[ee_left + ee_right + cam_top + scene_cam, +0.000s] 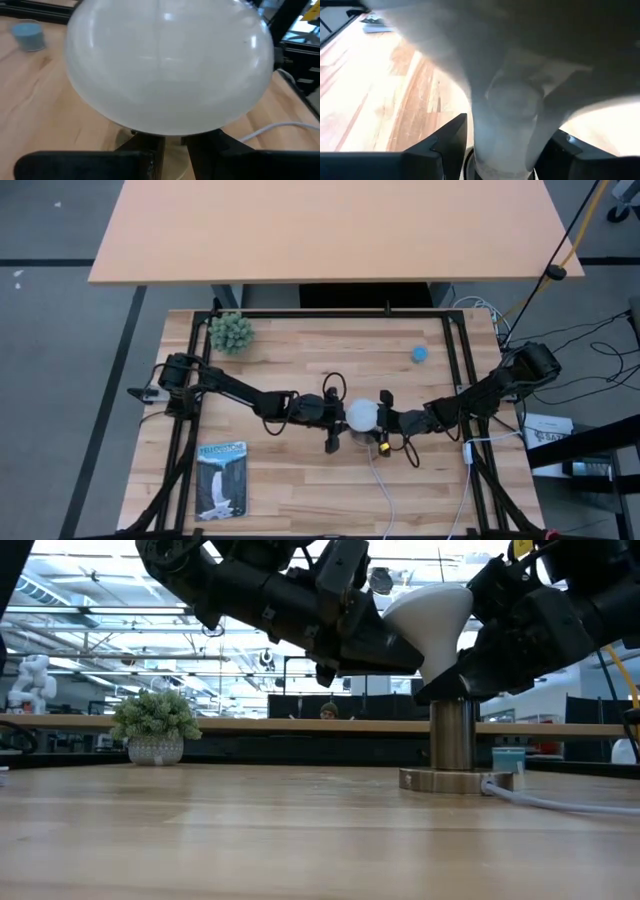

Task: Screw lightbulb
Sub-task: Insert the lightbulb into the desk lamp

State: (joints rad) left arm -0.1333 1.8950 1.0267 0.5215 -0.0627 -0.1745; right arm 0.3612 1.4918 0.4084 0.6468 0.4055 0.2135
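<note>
The white lightbulb (362,415) stands tilted at mid-table, its narrow end down in the silvery socket (452,735), whose round base (455,780) rests on the wood. My left gripper (348,418) reaches in from the table's left and is shut on the bulb under its dome (165,65). My right gripper (376,421) comes from the right, just above the socket. Its fingers stand apart on either side of the bulb's neck (505,120). My left gripper has the bulb's tapering part (400,635) just below the dome between its two fingers (145,155). They come from the table's left, slanting slightly down. The dome hides the place of contact in the wrist view. The bulb leans, its narrow end in the socket. My right gripper flanks the neck closely; I cannot tell whether its fingers (452,137) touch it.
A white cord (385,490) runs from the socket toward the near edge. A small blue object (419,353) lies far right, a potted plant (231,332) far left, a booklet (221,480) near left. Black frame rails edge the tabletop.
</note>
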